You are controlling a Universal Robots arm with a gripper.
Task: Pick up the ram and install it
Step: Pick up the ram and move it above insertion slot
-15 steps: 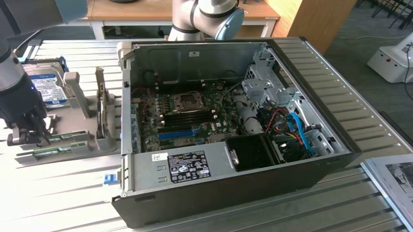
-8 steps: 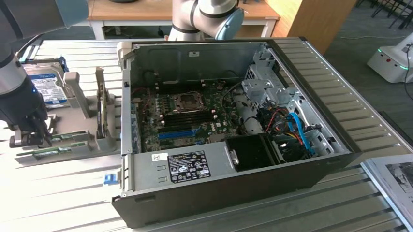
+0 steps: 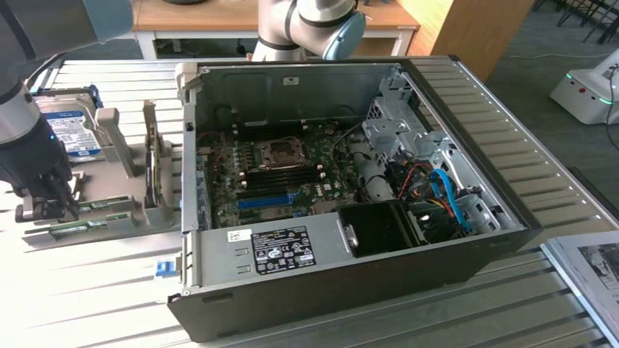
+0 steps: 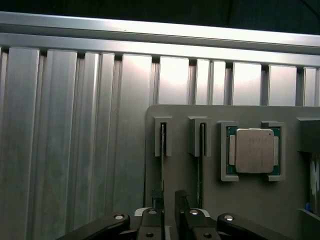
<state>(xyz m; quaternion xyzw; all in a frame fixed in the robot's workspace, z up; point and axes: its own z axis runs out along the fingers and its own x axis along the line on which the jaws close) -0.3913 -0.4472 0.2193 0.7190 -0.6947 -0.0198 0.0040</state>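
Two ram sticks lie edge-up in the slots of a grey holder (image 4: 180, 165): one ram (image 4: 163, 139) and a second ram (image 4: 202, 140) beside it. In the exterior view they show as thin green strips (image 3: 100, 206) at the left of the open PC case (image 3: 338, 275). My gripper (image 4: 168, 212) hangs low over the holder, open, its dark fingers (image 4: 181, 202) a small gap apart and standing about over the first stick. It holds nothing. The gripper (image 3: 43, 212) is well off to the exterior view's left of the motherboard (image 3: 320, 190) with its black slots (image 3: 280, 175).
A processor chip (image 4: 254, 150) sits in a pocket of the holder next to the sticks. A hard drive (image 3: 72, 130) and an upright expansion card (image 3: 152, 156) stand on the same holder. A blue slot strip (image 3: 263, 201) lies on the motherboard. The table (image 3: 97, 304) is ribbed aluminium.
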